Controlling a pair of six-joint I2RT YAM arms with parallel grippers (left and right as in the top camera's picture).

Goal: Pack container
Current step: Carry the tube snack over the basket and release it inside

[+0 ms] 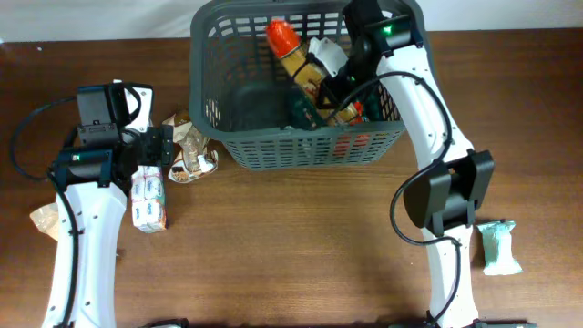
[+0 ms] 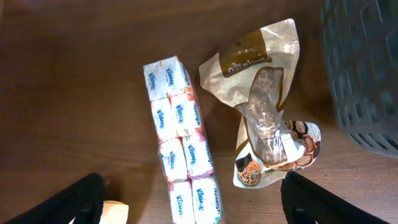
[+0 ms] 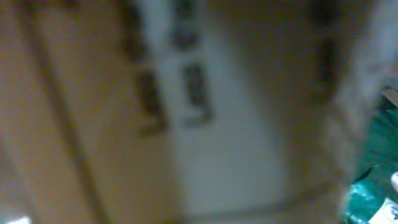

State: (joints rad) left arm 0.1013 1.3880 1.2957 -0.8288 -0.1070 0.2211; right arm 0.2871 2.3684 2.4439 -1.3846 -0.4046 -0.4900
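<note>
While the large dark grey plastic basket with lattice walls (image 1: 228, 137) stood on the brown wooden bench (image 1: 301, 255) between the two arms, the right gripper (image 1: 330, 84) was lowered inside it, at its right half. It was right against a tilted bottle with an orange cap and a tan label (image 1: 296, 56). The right wrist camera gave only a blurred tan label and a little green at the edge, so I cannot tell if this gripper held the bottle or was only near it.

The left gripper (image 2: 193, 180) hung outside the basket, to its left, with the fingers (image 2: 87, 199) spread wide and holding nothing. Under it lay a long white pack of small tissue packets (image 2: 183, 149), well apart from the basket. Between this pack and the basket wall lay a crumpled brown and white snack bag (image 2: 264, 106), just beside the pack. A pale green soft pack (image 1: 498, 246) lay well away from the basket's right corner, on the near side.
</note>
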